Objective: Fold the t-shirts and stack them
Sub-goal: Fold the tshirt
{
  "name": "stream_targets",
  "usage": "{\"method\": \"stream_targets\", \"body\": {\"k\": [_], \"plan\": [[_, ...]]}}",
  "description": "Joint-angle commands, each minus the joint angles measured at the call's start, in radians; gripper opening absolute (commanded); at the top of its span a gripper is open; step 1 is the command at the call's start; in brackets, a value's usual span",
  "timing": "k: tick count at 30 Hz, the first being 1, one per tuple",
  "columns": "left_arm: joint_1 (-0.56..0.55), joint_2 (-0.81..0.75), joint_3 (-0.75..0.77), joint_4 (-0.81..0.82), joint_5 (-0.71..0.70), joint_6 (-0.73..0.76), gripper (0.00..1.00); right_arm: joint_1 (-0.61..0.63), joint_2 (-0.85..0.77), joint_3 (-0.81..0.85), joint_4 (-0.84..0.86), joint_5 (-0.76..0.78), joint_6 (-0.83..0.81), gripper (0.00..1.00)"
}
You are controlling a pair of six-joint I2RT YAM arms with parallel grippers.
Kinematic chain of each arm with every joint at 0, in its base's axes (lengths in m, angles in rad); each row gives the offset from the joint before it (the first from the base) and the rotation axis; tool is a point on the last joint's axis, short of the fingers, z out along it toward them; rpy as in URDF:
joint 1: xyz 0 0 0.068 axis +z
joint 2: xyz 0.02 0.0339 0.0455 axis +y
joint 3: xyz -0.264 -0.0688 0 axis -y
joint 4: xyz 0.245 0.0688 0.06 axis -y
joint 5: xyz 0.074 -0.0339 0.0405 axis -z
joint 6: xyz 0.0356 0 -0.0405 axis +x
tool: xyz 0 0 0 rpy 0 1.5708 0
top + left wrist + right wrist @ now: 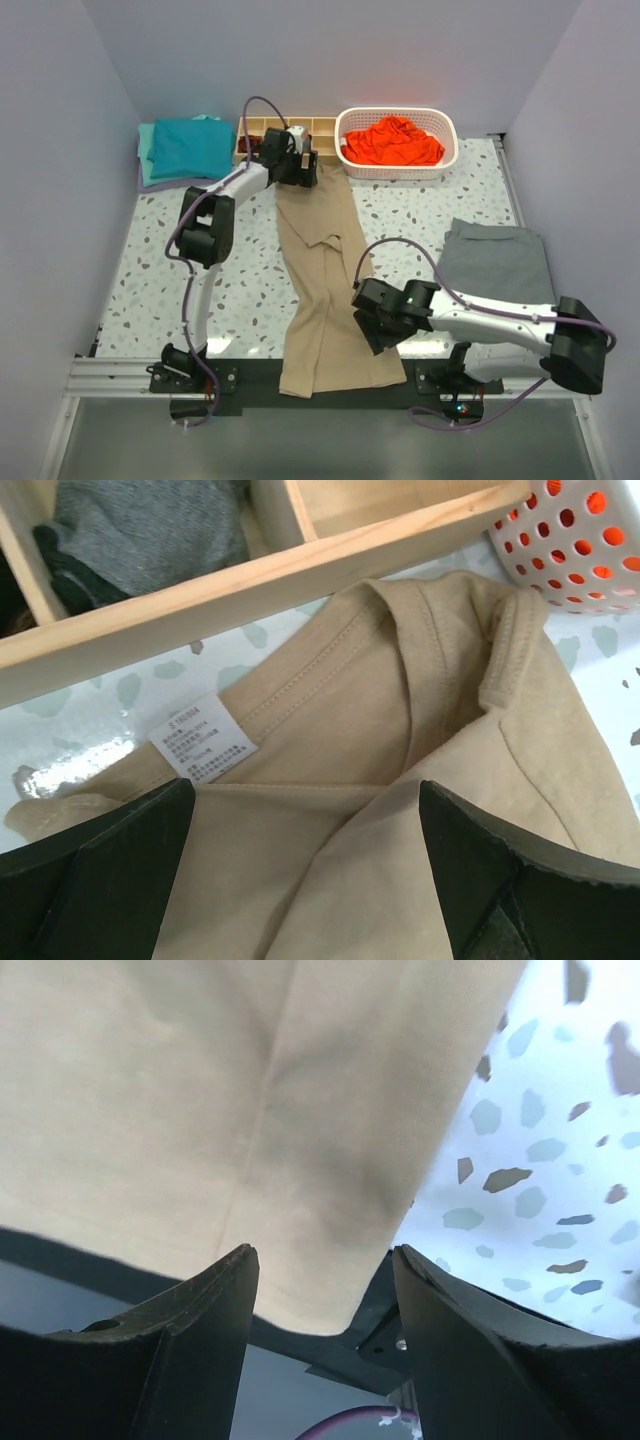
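The tan t-shirt point(322, 275) lies folded lengthwise as a long strip from the wooden tray to the table's near edge. My left gripper point(303, 168) is open over its collar; in the left wrist view the collar and white label point(205, 740) lie just ahead of the spread fingers point(110, 870). My right gripper point(372, 325) is open at the shirt's near right hem; the hem corner point(330, 1290) lies between and beyond its fingertips point(225, 1290). A folded teal t-shirt point(190, 146) sits at the back left. An orange-red t-shirt point(395, 140) lies in the white basket point(447, 160).
A wooden compartment tray point(325, 127) stands at the back centre, with grey socks point(140, 530) in one compartment. A flat grey cloth point(497, 262) lies at the right. The tan shirt's hem overhangs the black front rail point(250, 372).
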Motion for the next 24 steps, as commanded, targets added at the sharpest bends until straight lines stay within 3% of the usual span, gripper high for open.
{"method": "stream_targets", "body": {"k": [1, 4, 7, 13, 17, 24], "plan": [[0.013, -0.076, 0.049, 0.006, -0.075, 0.072, 1.0, 0.004, -0.116, 0.144, -0.058, 0.145, -0.027, 0.61], [0.013, -0.114, 0.046, 0.011, -0.07, 0.08, 1.0, -0.014, -0.109, 0.216, -0.036, 0.258, -0.086, 0.66], [0.012, -0.17, 0.015, 0.003, -0.007, 0.045, 1.0, -0.08, -0.025, 0.259, 0.033, 0.279, -0.152, 0.67], [0.009, -0.334, -0.217, 0.098, 0.17, -0.083, 1.0, -0.198, 0.091, 0.312, 0.136, 0.234, -0.235, 0.67], [-0.008, -0.345, -0.312, 0.089, 0.262, -0.132, 1.0, -0.246, 0.097, 0.302, 0.168, 0.233, -0.251, 0.67], [-0.088, -0.302, -0.425, 0.075, 0.242, -0.158, 1.0, -0.332, 0.106, 0.272, 0.214, 0.187, -0.263, 0.67]]}}
